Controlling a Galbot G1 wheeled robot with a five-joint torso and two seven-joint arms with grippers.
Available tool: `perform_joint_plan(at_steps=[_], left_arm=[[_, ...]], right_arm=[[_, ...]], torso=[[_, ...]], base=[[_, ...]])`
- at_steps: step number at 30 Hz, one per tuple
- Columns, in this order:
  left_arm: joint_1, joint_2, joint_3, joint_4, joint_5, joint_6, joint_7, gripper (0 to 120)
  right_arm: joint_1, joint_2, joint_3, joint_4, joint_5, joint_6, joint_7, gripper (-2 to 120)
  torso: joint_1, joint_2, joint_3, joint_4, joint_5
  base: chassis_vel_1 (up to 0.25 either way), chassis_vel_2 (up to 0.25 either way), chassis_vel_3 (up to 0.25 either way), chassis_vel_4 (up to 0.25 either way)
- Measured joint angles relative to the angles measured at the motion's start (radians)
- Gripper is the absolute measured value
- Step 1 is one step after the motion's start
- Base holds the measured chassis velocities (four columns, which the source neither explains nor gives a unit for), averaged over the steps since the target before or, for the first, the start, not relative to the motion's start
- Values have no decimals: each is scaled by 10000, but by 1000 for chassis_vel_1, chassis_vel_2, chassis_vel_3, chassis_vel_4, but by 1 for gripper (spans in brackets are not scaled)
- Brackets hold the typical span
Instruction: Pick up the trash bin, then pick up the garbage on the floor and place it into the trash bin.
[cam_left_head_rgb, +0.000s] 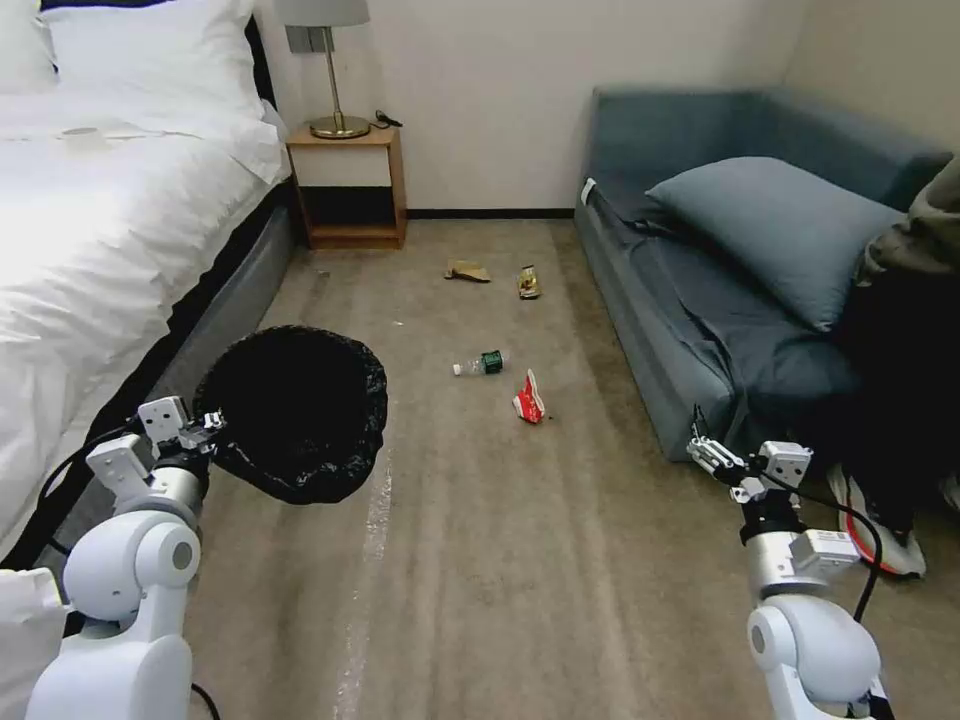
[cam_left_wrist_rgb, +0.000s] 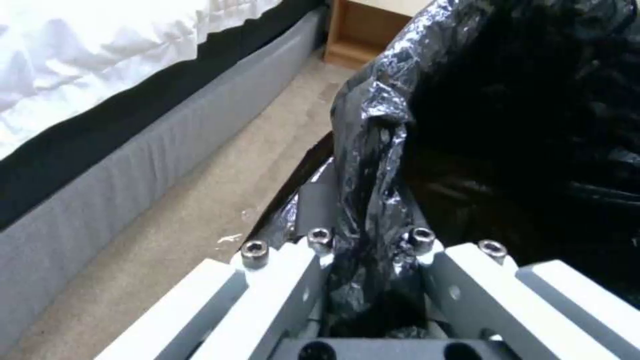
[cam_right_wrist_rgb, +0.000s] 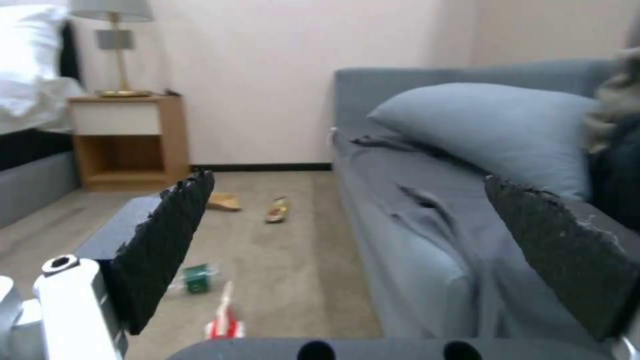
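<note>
The left tool (cam_left_head_rgb: 205, 425) is clamped on the bag-covered rim of the trash bin (cam_left_head_rgb: 300, 410), which is held off the floor (cam_left_head_rgb: 480, 560) beside the bed (cam_left_head_rgb: 100, 250); black plastic is pinched between its fingers (cam_left_wrist_rgb: 313, 270). The right tool (cam_left_head_rgb: 712, 458) is held spread wide, nothing between its pads (cam_right_wrist_rgb: 167, 240), near the sofa (cam_left_head_rgb: 700, 330). Four pieces of garbage are counted on the floor ahead of both tools: one bottle (cam_left_head_rgb: 480, 364), one red-and-white wrapper (cam_left_head_rgb: 529, 399), one brown-gold wrapper (cam_left_head_rgb: 528, 283) and one tan paper scrap (cam_left_head_rgb: 467, 271).
</note>
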Motion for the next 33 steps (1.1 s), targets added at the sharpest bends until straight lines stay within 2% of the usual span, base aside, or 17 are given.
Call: perform_joint_plan(at_steps=[3, 6, 9, 22, 33], left_arm=[[0, 0, -52, 6, -39, 0, 17, 4], [0, -28, -81, 47, -55, -6, 17, 4], [10, -54, -83, 52, -56, -13, 13, 4], [125, -119, -176, 25, -118, -84, -48, 4], [229, -148, -209, 39, -102, -184, -48, 4]], right_arm=[[-56, 1, 29, -47, 77, 128, -396, 100], [-159, -35, 61, -108, 451, 424, -1397, 100], [-193, -50, 31, -147, 458, 603, -1731, 100], [-177, -21, -19, -280, 281, 731, -1846, 100], [-193, -35, 55, -396, 279, 831, -2386, 100]], torso=[[0, 0, 0, 0, 0], [0, 0, 0, 0, 0], [0, 0, 0, 0, -1], [0, 0, 0, 0, 0], [0, 0, 0, 0, 0]], base=[[0, 0, 0, 0], [0, 0, 0, 0], [0, 0, 0, 0], [0, 0, 0, 0], [0, 0, 0, 0]])
